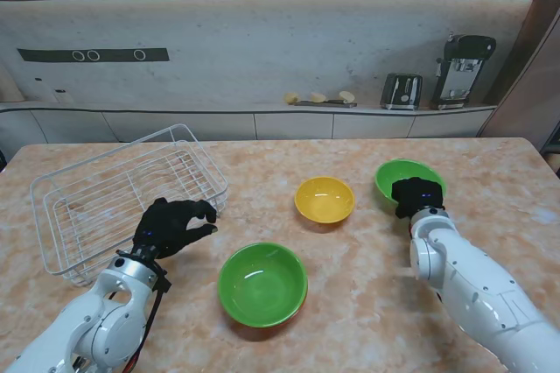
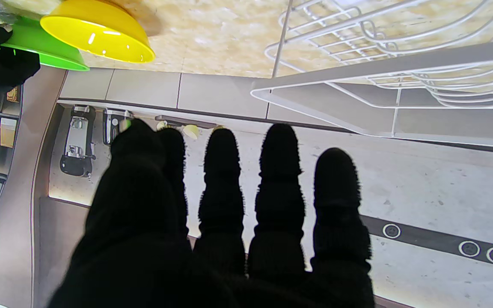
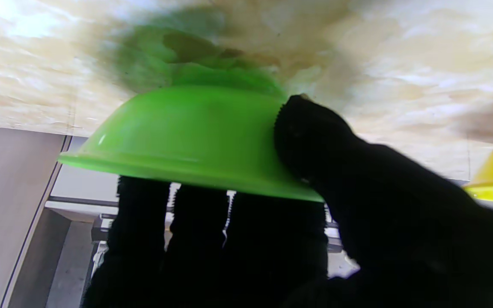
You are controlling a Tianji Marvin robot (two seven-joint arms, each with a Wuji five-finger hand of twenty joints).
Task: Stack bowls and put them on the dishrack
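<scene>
The far green plastic bowl [image 1: 408, 179] is at the right side of the marbled stone counter [image 1: 367, 320], and the right robot hand [image 1: 416, 195] has it by the near rim: in the right wrist view the thumb [image 3: 306, 128] presses on the outer wall while the other fingers [image 3: 195, 222] reach inside under the lip, a pinch on the bowl's edge. Whether the bowl has left the counter yet I cannot tell from here. Just to its left stands the small yellow plastic bowl [image 1: 325, 200], and nearer to me, towards the middle, the larger green plastic bowl [image 1: 262, 285]; all three are well apart, so nothing is stacked so far. The step in hand looks like the first pick-up for stacking. The next move, I judge, calls for lifting this bowl level and carrying it over one of the other bowls, keeping the rim pinch firm so it doesn't tip. The left robot hand [image 1: 172, 227] hovers with fingers loosely curled and apart, holding nothing, just beside the white wire dishrack [image 1: 96, 207] at the left of the counter, which holds no bowls yet.
</scene>
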